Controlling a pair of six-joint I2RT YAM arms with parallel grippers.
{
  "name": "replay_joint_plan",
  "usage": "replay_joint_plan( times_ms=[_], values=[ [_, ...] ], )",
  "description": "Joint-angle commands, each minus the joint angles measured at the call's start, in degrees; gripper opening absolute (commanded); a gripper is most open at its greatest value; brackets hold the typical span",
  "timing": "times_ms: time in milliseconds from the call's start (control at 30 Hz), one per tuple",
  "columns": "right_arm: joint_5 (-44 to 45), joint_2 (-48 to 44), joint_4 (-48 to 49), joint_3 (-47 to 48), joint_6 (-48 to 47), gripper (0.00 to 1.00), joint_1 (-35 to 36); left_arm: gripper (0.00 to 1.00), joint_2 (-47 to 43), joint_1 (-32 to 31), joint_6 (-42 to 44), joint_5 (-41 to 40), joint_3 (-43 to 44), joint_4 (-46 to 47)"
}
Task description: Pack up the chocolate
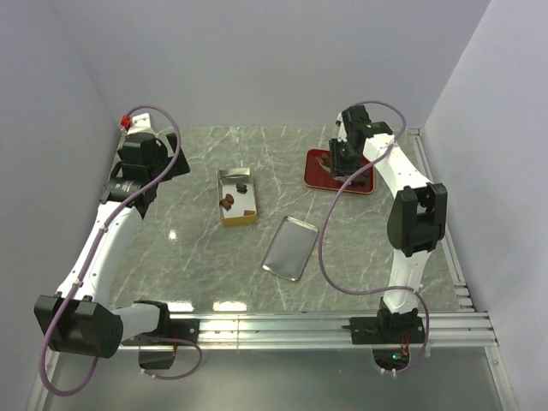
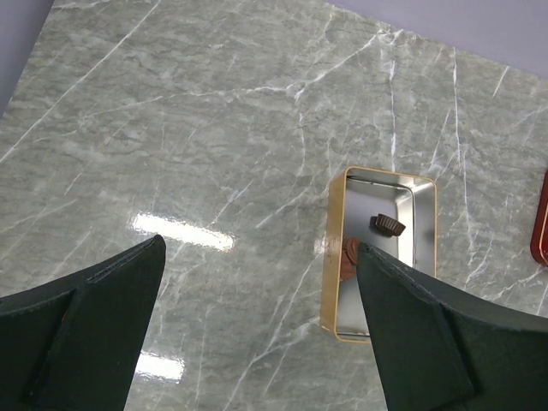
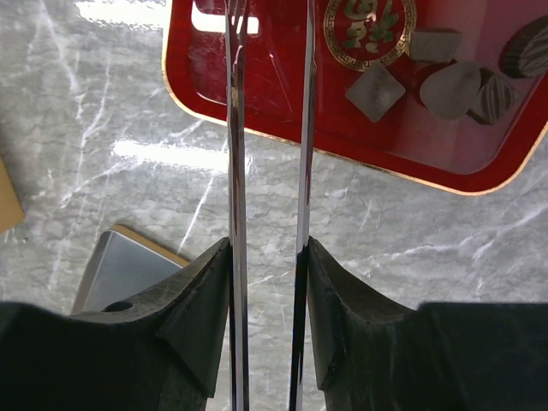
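Four pieces of the chocolate (image 1: 227, 203) lie inside the open gold tin (image 1: 224, 181) near the middle of the tabletop (image 1: 188, 257). A flat silver lid (image 1: 289, 248) lies near it on the right arm's side. The left pincer (image 2: 259, 248) hangs wide open and empty, left of the tin. The right pincer (image 1: 344, 158) hovers over the red tray (image 1: 318, 180). Its thin blades (image 3: 235, 128) stand slightly apart, but their tips are out of view, so whether it grips anything cannot be told.

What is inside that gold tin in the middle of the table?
Four chocolate lumps lie in the tin, two of them touching. From the left wrist camera a gripper finger covers one corner, hiding the fourth lump.
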Motion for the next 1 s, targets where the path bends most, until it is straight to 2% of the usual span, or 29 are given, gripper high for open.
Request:
replay_joint_plan(
  times_ms=[0, 367, 567, 667, 967],
  values=[
    [-0.39, 0.49, 2.11, 2.42, -0.9, 0.45, -0.5, 1.0, 0.48, 0.1, 0.23, -1.09, 2.94, 0.16],
    [-1.97, 4.89, 0.8, 6.98, -1.34, 0.44, -0.5, 0.99, 2.24, 0.28, 0.32, -1.27, 4.43, -0.02],
    [-1.89, 5.68, 0.09, 8.39, -1.87, 0.4, -0.59, 0.99, 2.77, 0.37, 0.14, -1.1, 4.52, 0.33],
    [-1.8, 6.21, -0.61, 8.83, -2.22, 0.34, -0.67, 0.99, 2.94, 0.45, 0.32, -0.92, 4.7, 0.51],
    [-1.97, 1.12, -2.37, 6.03, -2.57, 0.3, -0.5, 0.99, 3.21, 0.45, -0.03, 0.05, 4.17, 0.95]
  ],
)
